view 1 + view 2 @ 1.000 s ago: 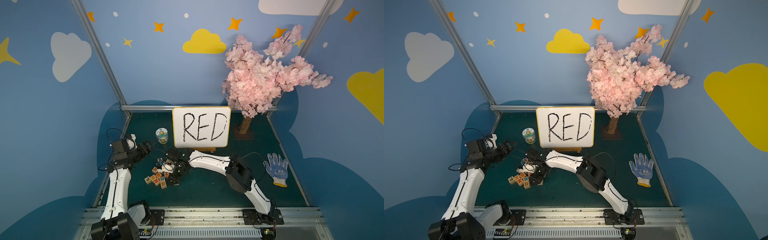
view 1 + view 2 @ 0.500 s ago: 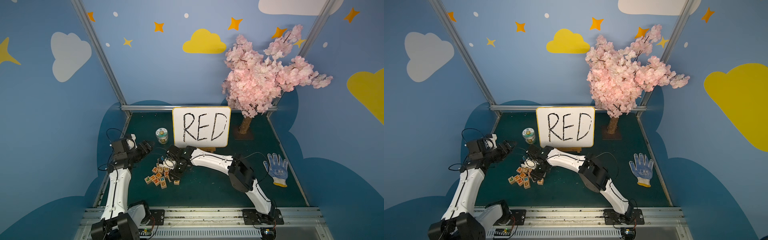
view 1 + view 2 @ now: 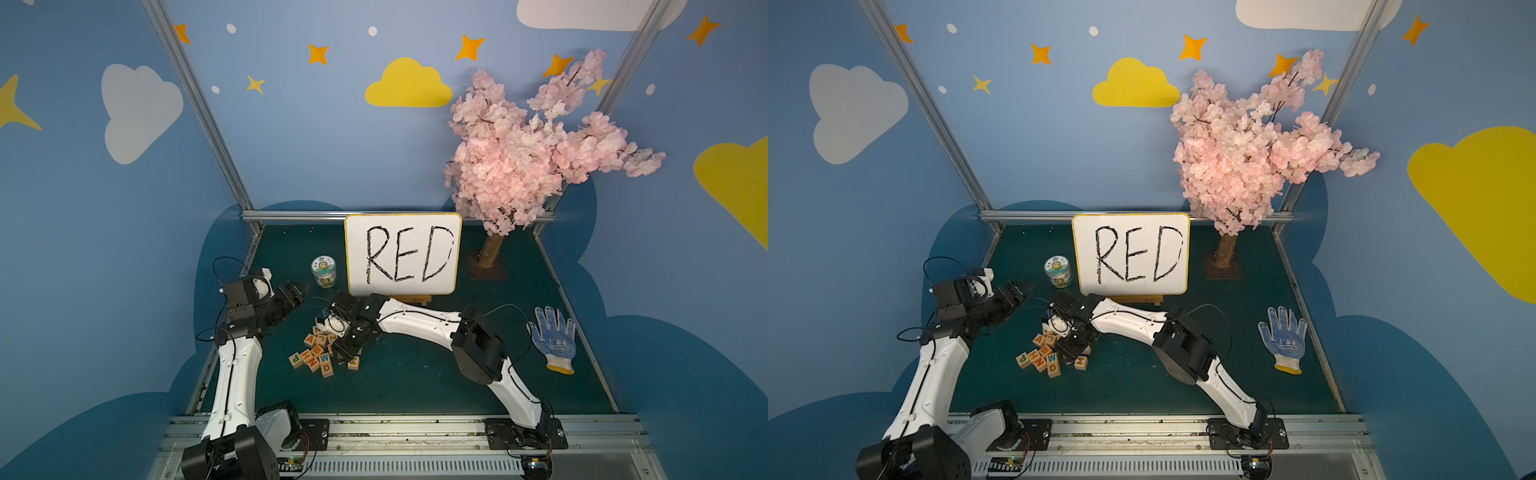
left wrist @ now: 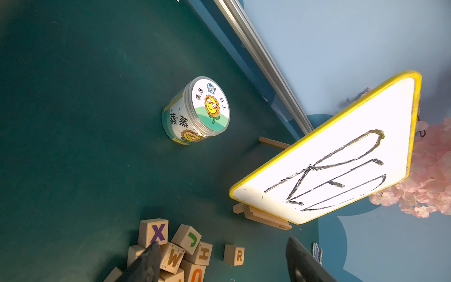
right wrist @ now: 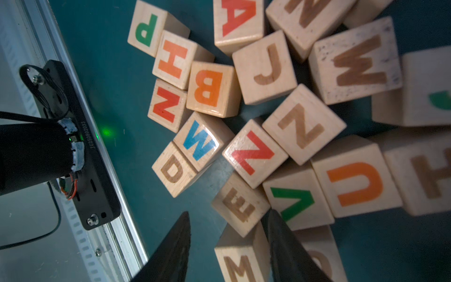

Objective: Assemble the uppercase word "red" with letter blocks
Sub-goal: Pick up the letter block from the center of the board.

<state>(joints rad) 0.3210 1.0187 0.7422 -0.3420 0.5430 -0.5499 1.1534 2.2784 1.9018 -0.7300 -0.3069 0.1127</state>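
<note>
One R block (image 4: 233,254) shows solely from left wrist.

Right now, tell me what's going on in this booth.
The right gripper hangs open over the heap of pale wooden letter cubes, jaws either side of a brown M cube, not clamped on it. The left gripper hovers open and empty beside the heap. The brown E cube and brown D cube lie in the heap; an R cube sits slightly apart. No word is lined up yet before the yellow-framed whiteboard reading RED.
</note>
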